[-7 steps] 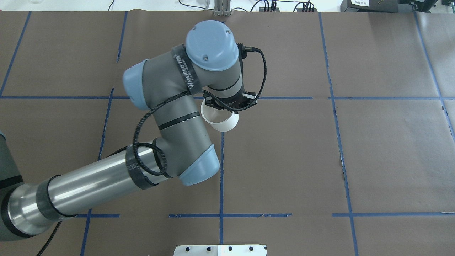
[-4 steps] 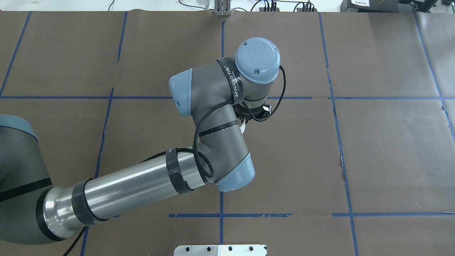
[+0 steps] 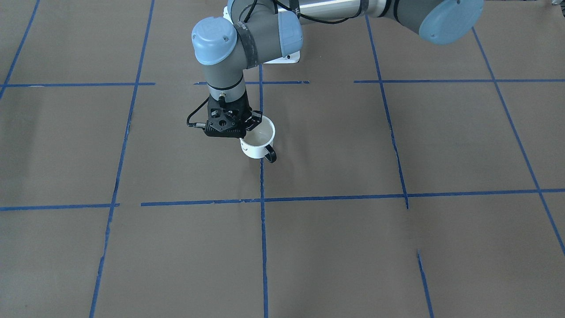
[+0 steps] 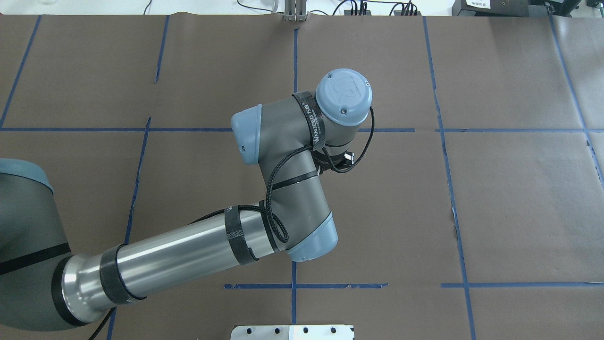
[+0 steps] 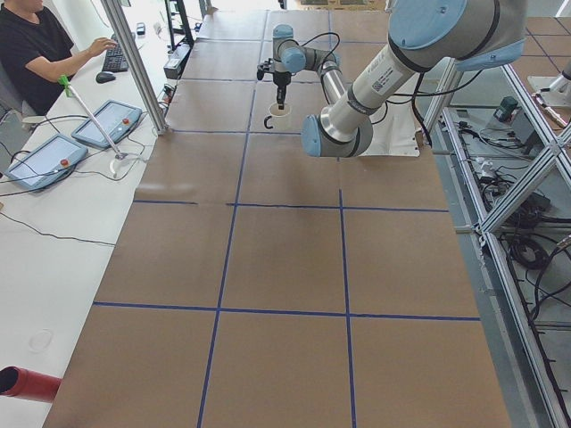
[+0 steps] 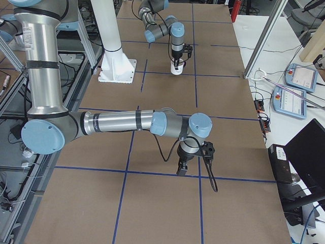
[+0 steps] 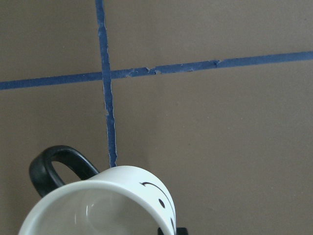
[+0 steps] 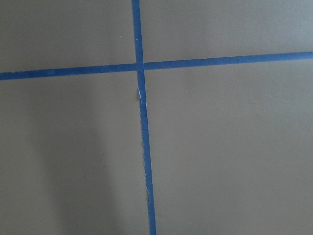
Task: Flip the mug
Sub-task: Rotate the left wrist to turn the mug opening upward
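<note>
The white mug [image 3: 258, 142] is held opening-up at the brown table, black handle [image 3: 270, 154] pointing away from the robot. My left gripper [image 3: 245, 137] points straight down and is shut on the mug's wall at the rim. In the left wrist view the mug [image 7: 112, 205] fills the bottom left, showing its pale inside, handle and smiley face. In the overhead view the wrist [image 4: 342, 97] hides the mug. I cannot tell whether the mug's base touches the table. My right gripper [image 6: 182, 171] hangs low over a tape crossing far from the mug; I cannot tell whether it is open or shut.
Brown paper with blue tape lines [image 3: 262, 199] covers the table. A white robot base plate [image 4: 292, 332] lies at the near edge. An operator [image 5: 40, 49] sits at a side desk with tablets [image 5: 107, 122] beyond the table.
The left arm swung right and turned its wrist downward. The mug, earlier tilted with its opening sideways beside the wrist, is now hidden under the wrist in the overhead view.
</note>
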Tool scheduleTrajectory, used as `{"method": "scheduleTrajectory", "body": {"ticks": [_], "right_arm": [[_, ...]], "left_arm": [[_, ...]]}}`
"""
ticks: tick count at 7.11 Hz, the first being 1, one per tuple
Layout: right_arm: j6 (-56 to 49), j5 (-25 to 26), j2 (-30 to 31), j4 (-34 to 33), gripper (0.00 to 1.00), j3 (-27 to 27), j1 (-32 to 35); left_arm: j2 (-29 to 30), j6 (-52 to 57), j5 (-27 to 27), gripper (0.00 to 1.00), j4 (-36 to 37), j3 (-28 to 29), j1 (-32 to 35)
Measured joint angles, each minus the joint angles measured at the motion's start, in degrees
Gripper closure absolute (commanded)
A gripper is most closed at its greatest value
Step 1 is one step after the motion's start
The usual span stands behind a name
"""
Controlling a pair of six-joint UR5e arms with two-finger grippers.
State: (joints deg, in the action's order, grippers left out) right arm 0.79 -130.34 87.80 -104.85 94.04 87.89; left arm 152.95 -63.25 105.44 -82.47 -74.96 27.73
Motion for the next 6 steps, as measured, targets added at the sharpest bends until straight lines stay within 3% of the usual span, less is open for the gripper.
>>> {"method": "scheduleTrajectory", "body": {"ticks": [3, 4, 5, 6], "right_arm": [[0.0, 0.0, 0.0, 0.0, 0.0, 0.0, 0.0], [0.0, 0.0, 0.0, 0.0, 0.0, 0.0, 0.0], [0.0, 0.0, 0.0, 0.0, 0.0, 0.0, 0.0], [0.0, 0.0, 0.0, 0.0, 0.0, 0.0, 0.0]], "left_arm": [[-1.5, 1.0, 0.1, 1.0, -0.4, -0.3, -0.2], [-1.6, 1.3, 0.2, 0.68, -0.5, -0.4, -0.2], [-1.7, 1.4, 0.2, 0.01, -0.6, -0.5, -0.3], [-1.8, 1.4, 0.3, 0.0, -0.8, -0.5, -0.6]]}}
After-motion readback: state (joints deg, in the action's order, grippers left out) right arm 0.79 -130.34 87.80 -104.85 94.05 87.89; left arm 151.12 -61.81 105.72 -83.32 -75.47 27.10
